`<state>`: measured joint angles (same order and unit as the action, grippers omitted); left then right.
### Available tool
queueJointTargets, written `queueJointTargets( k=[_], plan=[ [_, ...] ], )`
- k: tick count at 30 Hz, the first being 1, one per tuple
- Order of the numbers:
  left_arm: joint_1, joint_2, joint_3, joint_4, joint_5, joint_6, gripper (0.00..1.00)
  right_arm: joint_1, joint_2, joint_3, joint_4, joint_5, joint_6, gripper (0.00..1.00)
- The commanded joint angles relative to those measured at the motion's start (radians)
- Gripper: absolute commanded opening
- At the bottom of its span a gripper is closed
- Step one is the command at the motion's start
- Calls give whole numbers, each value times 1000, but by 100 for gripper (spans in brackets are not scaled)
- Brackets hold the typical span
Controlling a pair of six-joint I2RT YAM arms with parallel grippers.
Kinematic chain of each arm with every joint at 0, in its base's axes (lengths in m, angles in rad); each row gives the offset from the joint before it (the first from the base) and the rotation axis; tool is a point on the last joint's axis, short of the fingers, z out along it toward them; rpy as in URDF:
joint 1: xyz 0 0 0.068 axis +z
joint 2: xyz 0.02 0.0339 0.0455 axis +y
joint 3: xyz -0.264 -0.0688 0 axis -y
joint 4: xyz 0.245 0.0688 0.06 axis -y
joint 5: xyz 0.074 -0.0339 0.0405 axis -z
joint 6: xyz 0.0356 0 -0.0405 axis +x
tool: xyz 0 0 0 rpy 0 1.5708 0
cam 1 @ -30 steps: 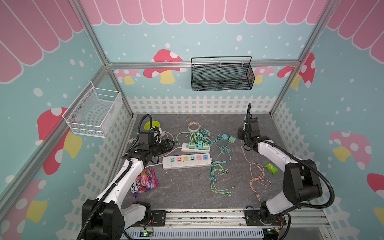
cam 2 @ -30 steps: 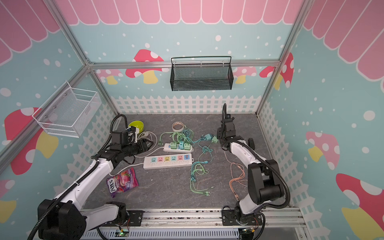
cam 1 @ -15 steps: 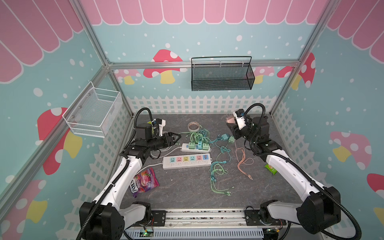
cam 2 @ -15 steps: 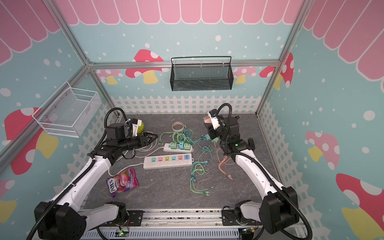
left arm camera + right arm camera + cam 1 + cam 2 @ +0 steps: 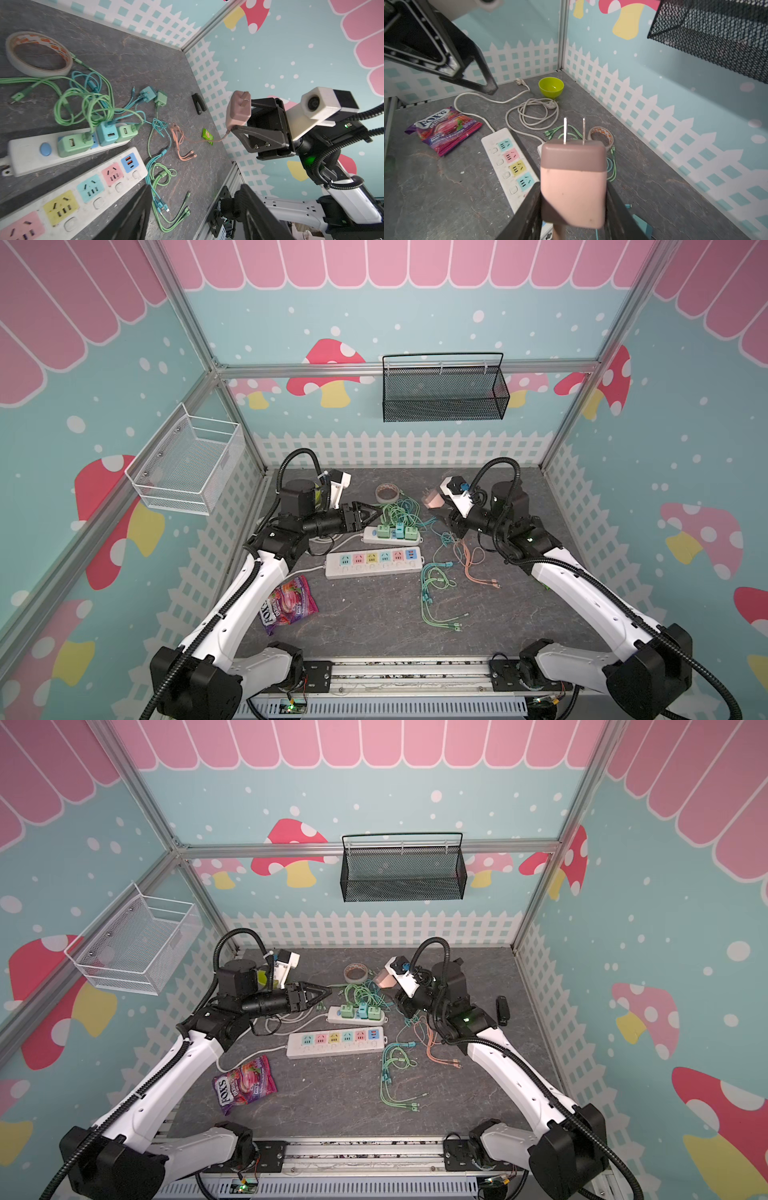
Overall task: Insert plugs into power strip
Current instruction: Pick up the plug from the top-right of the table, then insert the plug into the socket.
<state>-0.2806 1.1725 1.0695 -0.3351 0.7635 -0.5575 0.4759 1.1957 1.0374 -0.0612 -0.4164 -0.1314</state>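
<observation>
Where things lie nearest me, the long power strip rests with its coloured sockets showing; beyond it the shorter strip carries three plugs; just past that my left pincer hovers spread open, and my right pincer clenches the salmon pink plug aloft, prongs pointing away.

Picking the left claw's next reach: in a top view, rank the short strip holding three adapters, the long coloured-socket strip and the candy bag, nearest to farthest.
1. Short strip: right beside the left claw tips.
2. Long strip: one row nearer the robot's base.
3. Candy bag: farthest, by the left forearm.
</observation>
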Motion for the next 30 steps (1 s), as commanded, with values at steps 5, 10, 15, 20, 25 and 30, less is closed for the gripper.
queueJointTargets(
  k=[5, 10, 15, 20, 25, 30],
  plan=[
    [-69, 1, 45, 20, 1, -32, 67, 61, -38, -2, -28, -62, -51, 19],
    [-98, 15, 54, 50, 34, -58, 67, 104, -48, -12, -37, -38, -60, 18],
    [-117, 35, 72, 53, 43, -55, 67, 146, -42, 5, -64, -9, -81, 18],
    [-124, 61, 90, 53, 57, -44, 64, 187, -16, 38, -99, 24, -109, 17],
    [-165, 80, 100, 33, 59, -21, 62, 213, 0, 62, -111, 47, -126, 17],
    [-188, 94, 114, -19, 52, 21, 56, 231, 13, 78, -117, 71, -140, 17]
  ],
)
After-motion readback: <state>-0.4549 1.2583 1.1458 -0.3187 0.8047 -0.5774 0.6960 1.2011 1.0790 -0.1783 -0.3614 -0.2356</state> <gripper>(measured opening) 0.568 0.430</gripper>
